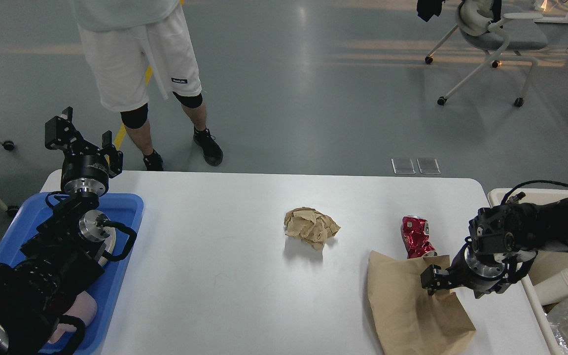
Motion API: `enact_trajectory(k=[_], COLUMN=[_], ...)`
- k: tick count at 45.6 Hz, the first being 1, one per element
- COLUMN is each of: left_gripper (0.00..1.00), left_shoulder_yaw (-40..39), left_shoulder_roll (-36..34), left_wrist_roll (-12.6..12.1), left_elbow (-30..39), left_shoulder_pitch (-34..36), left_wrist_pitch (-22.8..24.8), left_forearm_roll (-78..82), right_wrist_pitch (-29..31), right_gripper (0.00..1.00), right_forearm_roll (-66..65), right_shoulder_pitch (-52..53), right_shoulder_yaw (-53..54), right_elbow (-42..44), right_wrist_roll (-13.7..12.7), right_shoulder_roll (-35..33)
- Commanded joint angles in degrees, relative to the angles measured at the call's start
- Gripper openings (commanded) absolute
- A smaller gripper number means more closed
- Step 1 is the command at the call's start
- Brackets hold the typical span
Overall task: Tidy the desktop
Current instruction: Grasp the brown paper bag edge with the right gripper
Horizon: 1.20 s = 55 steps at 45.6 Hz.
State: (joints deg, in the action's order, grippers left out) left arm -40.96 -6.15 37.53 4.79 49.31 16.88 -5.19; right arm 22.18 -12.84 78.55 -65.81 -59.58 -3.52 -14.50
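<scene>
Remaining on worktop [225, 276]: paper wad [311, 227], red can [416, 236], bag [412, 305]. Bag being approached by right hand [434, 281], grip unclear; left hand [84, 138] open, empty.

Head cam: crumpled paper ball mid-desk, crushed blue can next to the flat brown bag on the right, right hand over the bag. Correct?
One thing is off: the crushed can is red, not blue, as the head view shows. The rest holds: the crumpled paper ball sits mid-desktop, the can lies by the top edge of the flat brown bag on the right, and the right hand is over the bag.
</scene>
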Motion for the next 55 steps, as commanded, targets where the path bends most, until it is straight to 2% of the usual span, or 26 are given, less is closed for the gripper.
enact_trajectory(k=[1,4,5,6,7,9,10,11,21,29,37,46,55], left_gripper=[0.96,0.96,0.96,0.96,0.96,0.96,0.96,0.96,0.96,0.96,0.96,0.96,0.96], left_shoulder_yaw=[0.0,0.0,0.0,0.0,0.0,0.0,0.0,0.0,0.0,0.0,0.0,0.0,0.0], left_shoulder_roll=[0.0,0.0,0.0,0.0,0.0,0.0,0.0,0.0,0.0,0.0,0.0,0.0,0.0], left_wrist_roll=[0.0,0.0,0.0,0.0,0.0,0.0,0.0,0.0,0.0,0.0,0.0,0.0,0.0], left_elbow=[0.0,0.0,0.0,0.0,0.0,0.0,0.0,0.0,0.0,0.0,0.0,0.0,0.0], left_shoulder_pitch=[0.0,0.0,0.0,0.0,0.0,0.0,0.0,0.0,0.0,0.0,0.0,0.0,0.0], left_wrist_pitch=[0.0,0.0,0.0,0.0,0.0,0.0,0.0,0.0,0.0,0.0,0.0,0.0,0.0], left_forearm_roll=[0.0,0.0,0.0,0.0,0.0,0.0,0.0,0.0,0.0,0.0,0.0,0.0,0.0], right_wrist_pitch=[-7.4,-7.9,-7.9,-7.9,-7.9,-7.6,-7.4,-7.2,-1.7,1.2,6.3,13.8,16.1], right_gripper=[0.89,0.87,0.81,0.71,0.57,0.2,0.05,0.0,0.0,0.0,0.0,0.0,0.0], right_forearm_roll=[0.1,0.1,0.0,0.0,-0.2,-0.8,-1.5,-2.2,-2.7,-2.7,-2.7,-2.7,-2.7], right_shoulder_pitch=[-1.3,-1.2,-1.2,-1.1,-1.1,-1.1,-1.0,-1.0,0.1,3.1,9.9,19.3,28.8], right_shoulder_yaw=[0.7,1.5,1.6,1.7,1.6,1.1,1.1,1.1,3.3,6.9,11.7,16.1,17.5], right_elbow=[-1.3,-2.0,-2.2,-2.3,-2.6,-3.4,-3.5,-3.8,-4.9,-7.7,-12.2,-12.8,-12.2], right_wrist_roll=[0.3,0.4,0.4,0.4,0.4,0.4,0.4,0.4,0.4,0.4,0.4,0.3,0.1], right_shoulder_roll=[-0.1,-0.4,-0.5,-0.6,-0.6,-0.5,-0.6,-0.6,-0.9,-5.2,-12.5,-21.5,-27.9])
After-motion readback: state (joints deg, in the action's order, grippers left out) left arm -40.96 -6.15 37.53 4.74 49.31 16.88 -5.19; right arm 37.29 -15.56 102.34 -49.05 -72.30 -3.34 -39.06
